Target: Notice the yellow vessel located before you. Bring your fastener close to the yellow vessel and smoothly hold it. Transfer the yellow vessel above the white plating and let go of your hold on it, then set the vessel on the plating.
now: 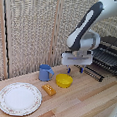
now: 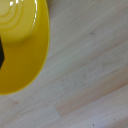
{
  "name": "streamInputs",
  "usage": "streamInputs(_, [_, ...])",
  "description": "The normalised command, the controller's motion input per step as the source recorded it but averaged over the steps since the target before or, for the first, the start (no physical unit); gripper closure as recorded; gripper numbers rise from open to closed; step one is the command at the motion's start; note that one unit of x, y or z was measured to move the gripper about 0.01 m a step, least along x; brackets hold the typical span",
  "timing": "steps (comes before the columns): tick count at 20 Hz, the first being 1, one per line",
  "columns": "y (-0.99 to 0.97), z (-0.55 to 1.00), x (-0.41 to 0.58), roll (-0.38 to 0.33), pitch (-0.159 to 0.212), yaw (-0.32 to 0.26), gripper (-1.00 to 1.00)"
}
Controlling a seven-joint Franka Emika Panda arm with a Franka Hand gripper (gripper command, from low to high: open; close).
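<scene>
The yellow bowl (image 1: 64,80) sits upright on the wooden table, in the middle of the exterior view. My gripper (image 1: 75,70) hangs just above it, a little toward the exterior view's right, with its two blue-tipped fingers apart and nothing between them. In the wrist view the bowl (image 2: 22,45) looms large and close, with a dark bit of a finger (image 2: 1,54) at the picture's edge. The white plate (image 1: 19,98) with a patterned rim lies at the exterior view's lower left, well apart from the bowl.
A blue mug (image 1: 45,72) stands just to the exterior view's left of the bowl. A small orange-yellow block (image 1: 49,89) lies between bowl and plate. A black wire rack (image 1: 107,59) stands at the back right. A wood-framed woven screen stands behind the table.
</scene>
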Motion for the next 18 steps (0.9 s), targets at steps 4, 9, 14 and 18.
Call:
streamInputs(4, [-0.08,-0.48,0.000,0.014,0.000,0.089,-1.00])
streamInputs(9, [-0.09,-0.35,0.067,0.008,-0.008,0.089,-1.00])
streamInputs(14, [0.00,-0.06,0.075,0.000,0.000,0.032,1.00])
streamInputs(18, [0.01,0.00,0.000,-0.001,0.000,0.000,1.00])
